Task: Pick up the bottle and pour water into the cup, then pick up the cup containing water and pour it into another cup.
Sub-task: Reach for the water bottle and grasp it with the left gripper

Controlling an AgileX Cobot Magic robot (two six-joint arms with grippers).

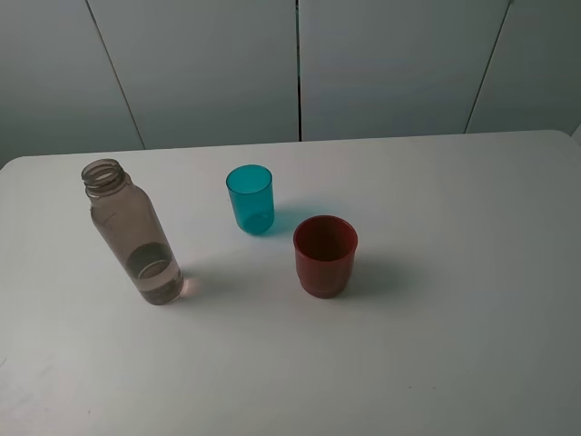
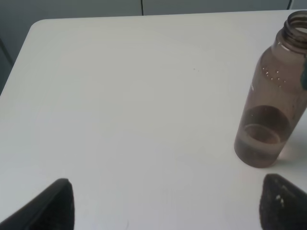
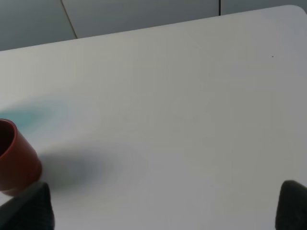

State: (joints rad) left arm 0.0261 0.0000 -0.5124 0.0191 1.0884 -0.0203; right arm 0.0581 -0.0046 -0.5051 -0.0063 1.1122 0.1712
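The bottle [image 1: 134, 238], uncapped with a little water in it, stands upright on the tabletop's [image 1: 454, 300] left, the teal cup [image 1: 251, 199] and red cup [image 1: 325, 255] near its right, while the left jaws and right jaws gape wide, empty.

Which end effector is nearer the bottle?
Left. The left end effector faces the bottle, close by; the right end effector is beside the red cup, farther off.

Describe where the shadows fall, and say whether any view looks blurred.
Exterior high view: sharp; soft shadows fall rightward from the bottle, teal cup and red cup. Left wrist view: the left claw looks blurred. Right wrist view: a teal tint lies on the table.
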